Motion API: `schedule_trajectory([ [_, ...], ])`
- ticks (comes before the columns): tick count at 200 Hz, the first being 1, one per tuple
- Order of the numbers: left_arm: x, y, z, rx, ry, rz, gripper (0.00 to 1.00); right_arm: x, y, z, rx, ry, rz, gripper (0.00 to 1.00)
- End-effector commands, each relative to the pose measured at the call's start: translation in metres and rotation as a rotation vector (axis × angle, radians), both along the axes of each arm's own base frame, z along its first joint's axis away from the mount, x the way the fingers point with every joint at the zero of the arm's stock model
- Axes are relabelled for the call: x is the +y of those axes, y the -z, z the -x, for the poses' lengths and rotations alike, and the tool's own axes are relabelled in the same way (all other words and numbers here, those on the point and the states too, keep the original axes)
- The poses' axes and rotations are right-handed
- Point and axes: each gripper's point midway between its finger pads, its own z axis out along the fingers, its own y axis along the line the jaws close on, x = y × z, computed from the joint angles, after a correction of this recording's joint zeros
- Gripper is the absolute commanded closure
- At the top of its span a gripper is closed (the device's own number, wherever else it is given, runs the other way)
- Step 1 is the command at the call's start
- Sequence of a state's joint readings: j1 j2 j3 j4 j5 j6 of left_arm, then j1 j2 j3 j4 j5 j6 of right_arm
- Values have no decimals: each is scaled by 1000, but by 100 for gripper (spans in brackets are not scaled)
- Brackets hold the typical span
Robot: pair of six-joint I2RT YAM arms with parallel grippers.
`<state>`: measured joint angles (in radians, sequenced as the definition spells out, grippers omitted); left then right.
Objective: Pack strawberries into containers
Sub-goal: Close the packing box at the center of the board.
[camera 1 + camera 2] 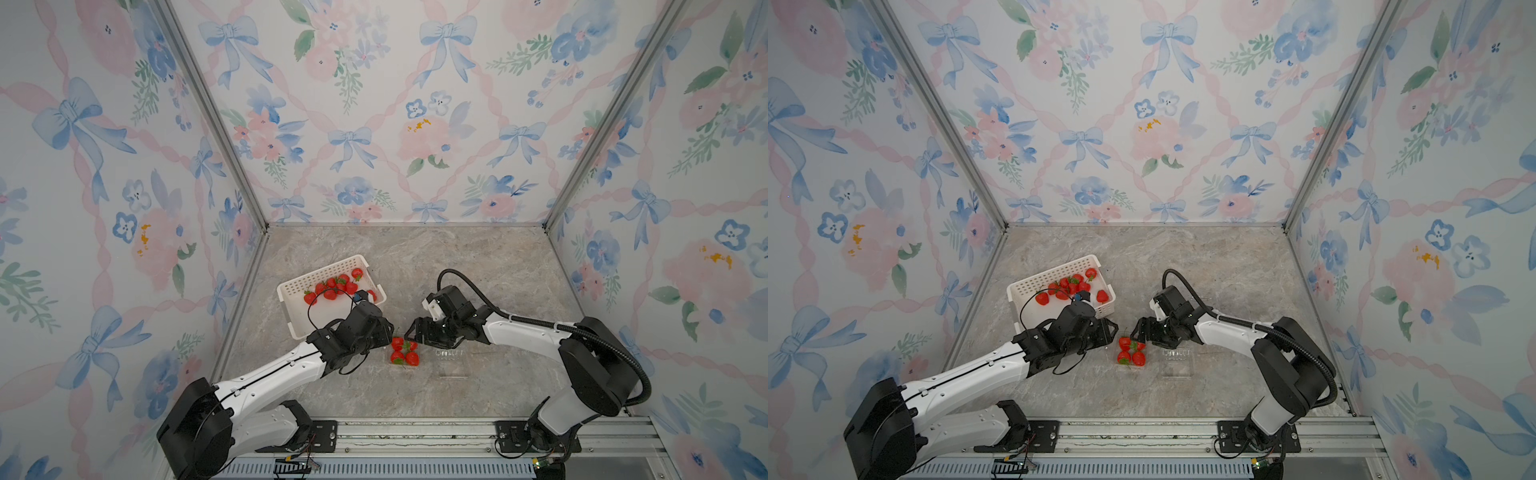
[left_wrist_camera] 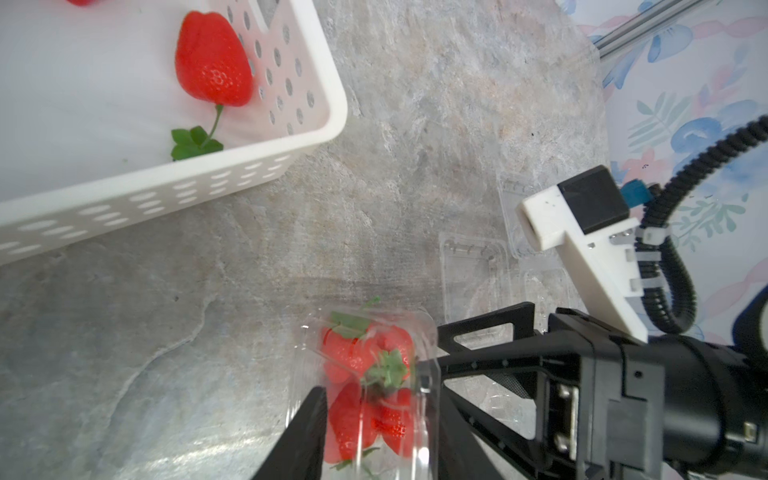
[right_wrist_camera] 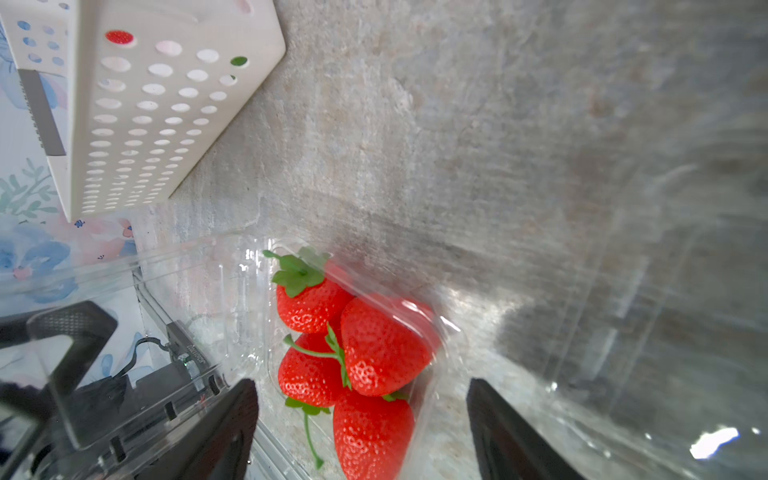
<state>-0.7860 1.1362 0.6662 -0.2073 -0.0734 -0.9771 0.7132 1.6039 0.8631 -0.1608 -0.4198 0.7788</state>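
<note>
Right wrist view: four strawberries are lying packed together in the filled punnet, which is standing on the stone tabletop near a corner of the white basket. The right gripper is hanging close to it with its jaws standing wide apart, holding nothing. The left gripper is hovering near the same punnet, its fingers part open. In both top views, more berries are lying loose in the basket. An empty punnet is sitting just beside the filled one. Another clear punnet is showing partly behind the right wrist's camera mount.
</note>
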Motion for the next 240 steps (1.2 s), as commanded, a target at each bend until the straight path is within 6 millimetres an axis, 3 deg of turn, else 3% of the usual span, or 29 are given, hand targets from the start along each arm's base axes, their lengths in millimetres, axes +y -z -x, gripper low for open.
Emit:
schedule_trajectory([
  [1, -7, -19, -7, -50, 10, 14, 57, -3, -8, 0, 1, 18, -29, 18],
  [78, -16, -14, -3, -41, 33, 36, 58, -2, -8, 1, 47, 59, -81, 14],
  [80, -13, -4, 1, -24, 33, 21, 58, -1, -8, 1, 47, 62, -87, 14],
  [85, -12, 0, 3, -19, 34, 18, 58, -1, -8, 1, 55, 70, -99, 13],
  [169, -22, 9, 7, -12, 53, 45, 60, -1, -21, -5, 80, 131, -232, 11],
  [240, -32, 8, 13, -13, 83, 59, 60, -2, -15, -6, 105, 156, -238, 11],
])
